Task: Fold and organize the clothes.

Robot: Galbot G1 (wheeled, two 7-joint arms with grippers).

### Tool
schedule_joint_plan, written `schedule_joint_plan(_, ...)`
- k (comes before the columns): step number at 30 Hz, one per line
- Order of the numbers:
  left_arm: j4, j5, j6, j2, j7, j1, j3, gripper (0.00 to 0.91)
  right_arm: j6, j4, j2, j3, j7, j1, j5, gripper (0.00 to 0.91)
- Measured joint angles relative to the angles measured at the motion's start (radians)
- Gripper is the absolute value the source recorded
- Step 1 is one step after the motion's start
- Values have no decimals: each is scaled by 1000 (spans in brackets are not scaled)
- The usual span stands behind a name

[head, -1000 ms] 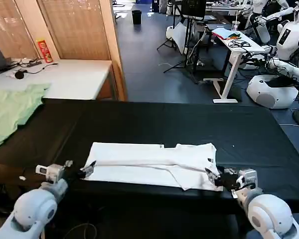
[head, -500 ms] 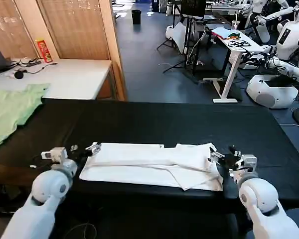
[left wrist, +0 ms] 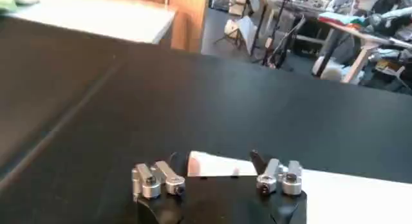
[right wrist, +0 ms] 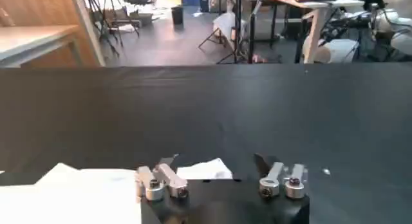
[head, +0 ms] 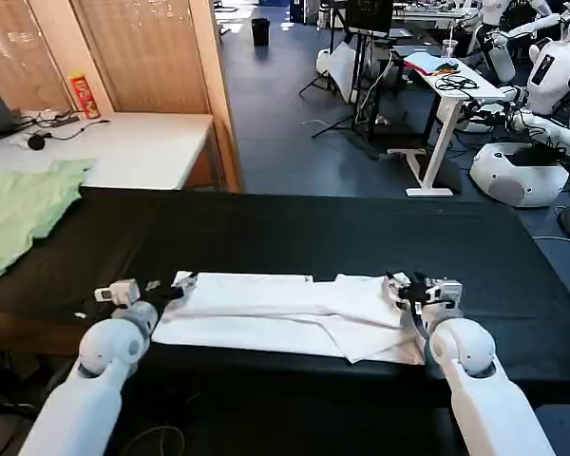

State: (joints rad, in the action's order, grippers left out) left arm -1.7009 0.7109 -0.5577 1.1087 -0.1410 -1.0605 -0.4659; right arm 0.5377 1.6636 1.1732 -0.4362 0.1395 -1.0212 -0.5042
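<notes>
Black cloth covers the long surface (head: pixel 294 228) in front of me, with a workshop floor, desks and other robots behind it. My left hand (head: pixel 176 285) sits at the left end of the plain white cotton T-shirt (head: pixel 285 309), right at its far left corner; in the left wrist view the left hand (left wrist: pixel 215 174) has its two metal fingers spread apart, with a white corner of the shirt (left wrist: pixel 219 166) lying in the gap between them, so I read it as open rather than clamped. My right hand (head: pixel 406 285) is at the opposite end, over the shirt's far right corner, and from the right wrist camera the right hand (right wrist: pixel 219 174) also shows its fingers spread, a small white flap of the shirt (right wrist: pixel 206 170) between them and more white fabric off to one side. I cannot tell from any view whether either hand's fingertips are touching the cloth. The T-shirt itself lies flat near the front edge of the surface as a long narrow band running left to right, with a layer doubled over along its length and a loose fold towards the right end. Out past my left arm, a pale green garment (head: pixel 24 209) lies spread at the far left of the surface, well apart from the shirt.
</notes>
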Motion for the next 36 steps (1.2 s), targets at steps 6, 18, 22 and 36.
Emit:
schedule_joint_plan(6, 36, -20, 6, 16, -1, 11, -1, 137, -14, -1, 18, -4, 17, -8, 4, 39)
schedule_joint_plan(18, 83, -189, 95, 35, 27, 45, 9, 878, -88, -10, 38, -16, 4, -25, 43, 59)
schedule_joint_plan(22, 86, -199, 114, 35, 29, 45, 8, 878, -102, 14, 21, -24, -49, -42, 37, 878)
schedule_joint_plan(36, 66, -133, 172, -40, 31, 41, -54, 878, -108, 258, -37, -83, -78, -191, 21, 878)
